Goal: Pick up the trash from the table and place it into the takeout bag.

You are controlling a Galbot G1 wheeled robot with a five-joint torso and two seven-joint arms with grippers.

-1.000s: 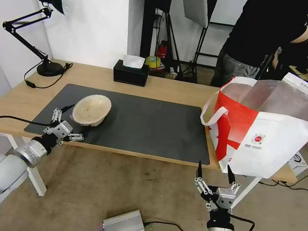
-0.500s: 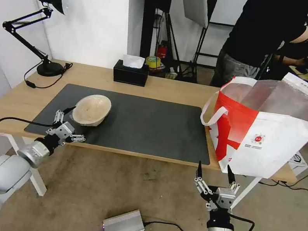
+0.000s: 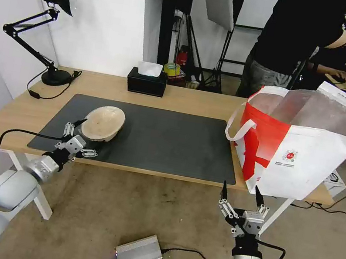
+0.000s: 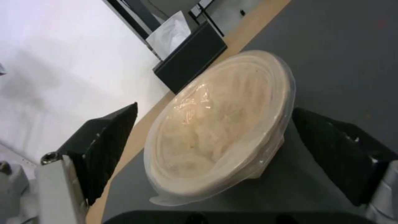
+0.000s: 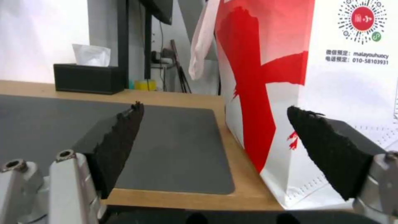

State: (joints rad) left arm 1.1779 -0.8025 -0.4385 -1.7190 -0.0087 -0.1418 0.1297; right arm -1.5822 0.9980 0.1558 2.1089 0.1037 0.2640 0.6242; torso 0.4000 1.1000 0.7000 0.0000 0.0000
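Observation:
A beige shallow bowl [image 3: 103, 123], covered with clear film, lies tilted on the dark mat [image 3: 171, 142] near the table's [image 3: 195, 100] left front. My left gripper [image 3: 89, 135] is open at the bowl's near rim. In the left wrist view the bowl [image 4: 219, 124] sits between the two black fingers [image 4: 105, 143], with a gap on each side. The red-and-white takeout bag [image 3: 300, 159] stands open at the right end of the table. My right gripper [image 3: 240, 188] hangs open below the table's front edge, in front of the bag [image 5: 331, 77].
A black tissue box [image 3: 147, 82] stands at the back of the table and a black desk lamp [image 3: 53, 76] at the back left. A silver box [image 3: 139, 254] with cables lies on the floor. A person stands behind the bag.
My left gripper has moved forward toward the bowl, so its open fingers now sit at either side of the near rim. The right arm has not moved.

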